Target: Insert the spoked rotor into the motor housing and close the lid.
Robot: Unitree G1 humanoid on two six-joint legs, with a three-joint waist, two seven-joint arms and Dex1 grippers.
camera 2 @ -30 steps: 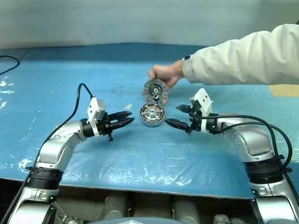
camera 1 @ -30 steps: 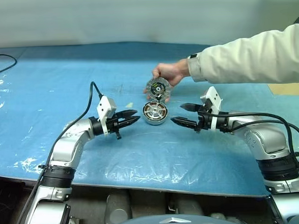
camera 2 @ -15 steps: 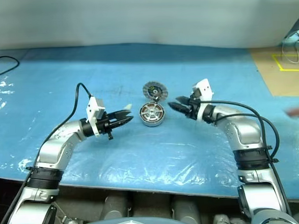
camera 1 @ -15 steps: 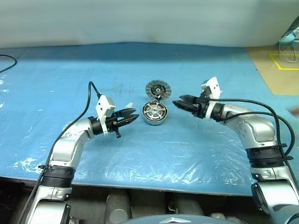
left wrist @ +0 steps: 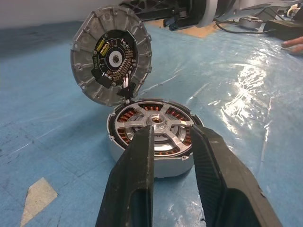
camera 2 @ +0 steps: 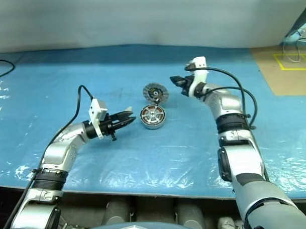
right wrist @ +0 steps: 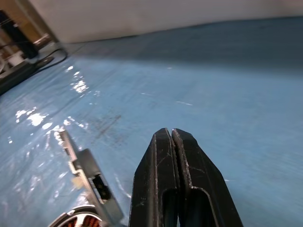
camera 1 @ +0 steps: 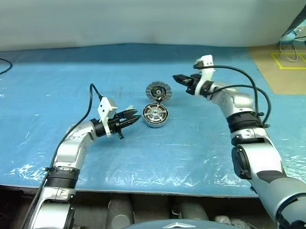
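The motor housing [camera 1: 156,115] sits on the blue plastic-covered table [camera 1: 51,83], between the two arms and nearer the left one. The spoked rotor [left wrist: 156,124] already lies flat inside it, over the ring of copper-orange windings. The lid [camera 1: 159,90] stands tilted up on edge at the housing's far side, its lower rim touching the housing wall, its dark inner face with small circuit parts turned toward the left arm; any printing on that face is too small to read. The left gripper [camera 1: 134,116] hangs just beside the housing, pointing at it, its fingers [left wrist: 137,170] parted a little and holding nothing. The right gripper [camera 1: 176,78] is off the table near the lid's far right side, apart from it, its fingers [right wrist: 163,161] pressed together and empty. A black cable [camera 1: 0,67] lies at the table's far left edge. Nothing stands between the left gripper and the housing, but the lid stands partly between the right gripper and the housing.
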